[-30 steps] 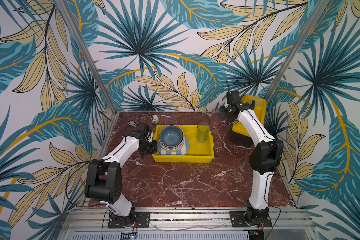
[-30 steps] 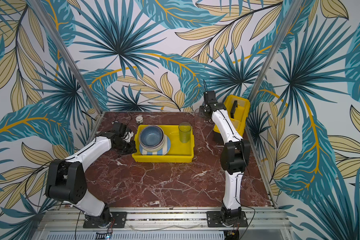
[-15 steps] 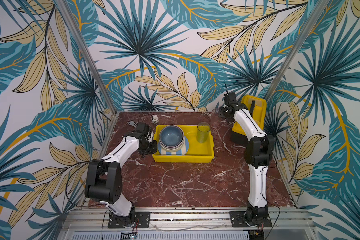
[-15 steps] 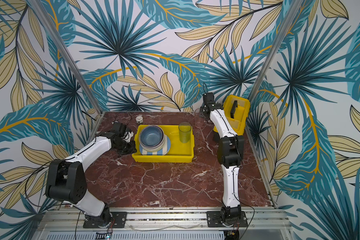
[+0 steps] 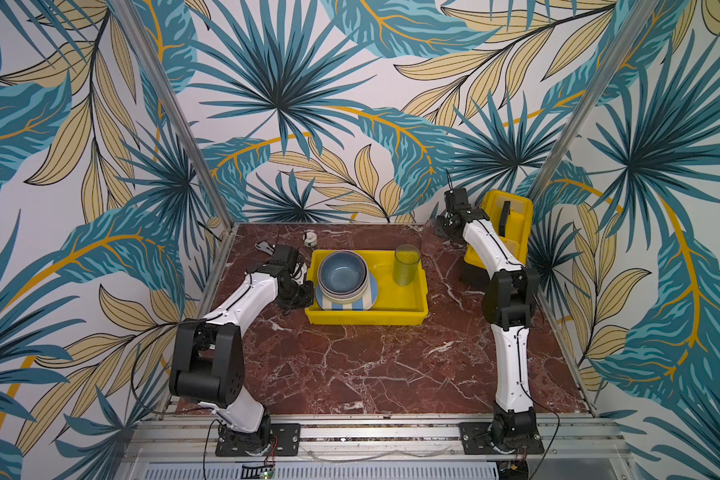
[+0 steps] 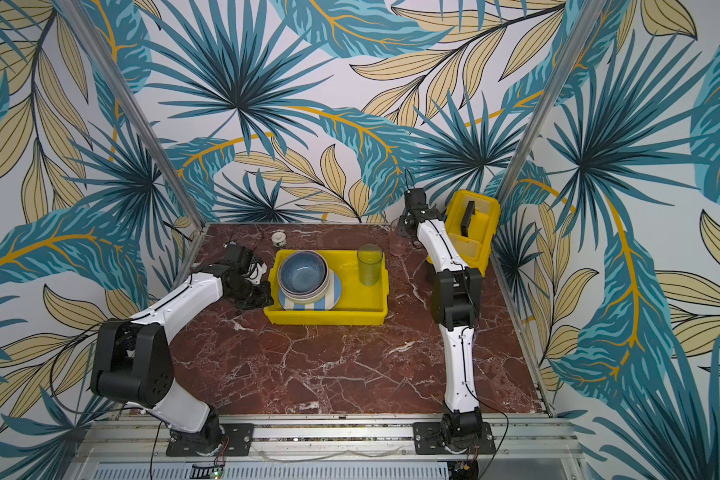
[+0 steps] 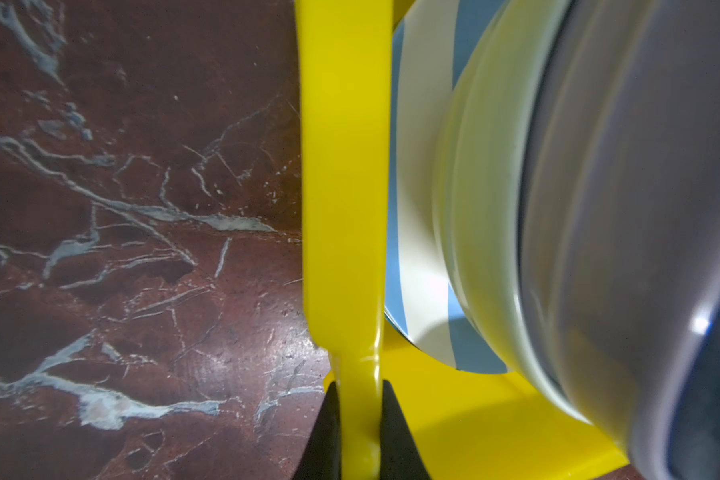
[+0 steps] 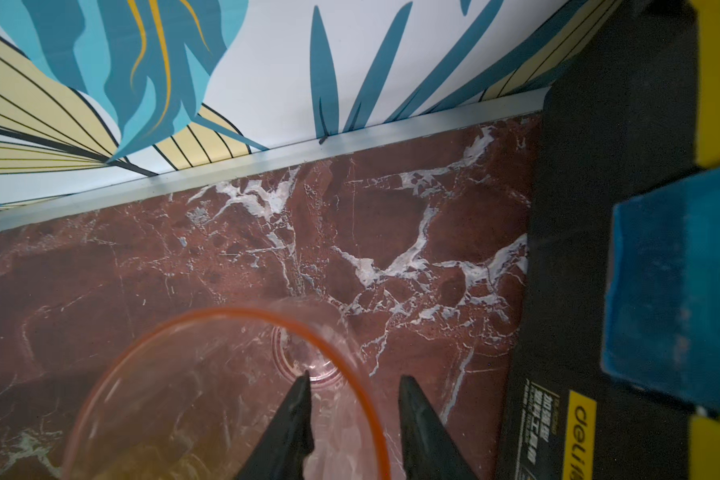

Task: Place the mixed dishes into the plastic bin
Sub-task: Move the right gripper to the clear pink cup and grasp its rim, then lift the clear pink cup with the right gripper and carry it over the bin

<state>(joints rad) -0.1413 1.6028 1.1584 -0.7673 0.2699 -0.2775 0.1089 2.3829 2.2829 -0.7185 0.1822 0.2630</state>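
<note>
In both top views the yellow plastic bin (image 5: 366, 320) (image 6: 325, 318) holds a blue-and-cream striped plate (image 5: 350, 305) (image 6: 308, 305), nested bowls (image 5: 342, 272) (image 6: 303, 270) with a blue one on top, and a green-tinted tumbler (image 5: 406, 266) (image 6: 369, 266). My left gripper (image 7: 359, 384) (image 5: 304, 291) is shut on the bin's left wall (image 7: 341, 208). A clear tumbler (image 8: 184, 395) (image 5: 431, 239) (image 6: 396, 239) stands at the back right. My right gripper (image 8: 354, 376) (image 5: 443, 222) straddles its orange-tinted rim, one finger inside and one outside, jaws still apart.
A yellow toolbox (image 5: 504, 232) (image 6: 470, 232) (image 8: 599, 249) with a black handle stands close to the right of the clear tumbler. A small white tape roll (image 5: 309, 238) (image 6: 279, 239) and a metal wrench (image 5: 265, 247) lie at the back left. The back wall is just behind the tumbler.
The right arm has reached down and shifted slightly left at the back, and its jaws have narrowed around the clear tumbler's rim. The left arm and the bin have not moved.
</note>
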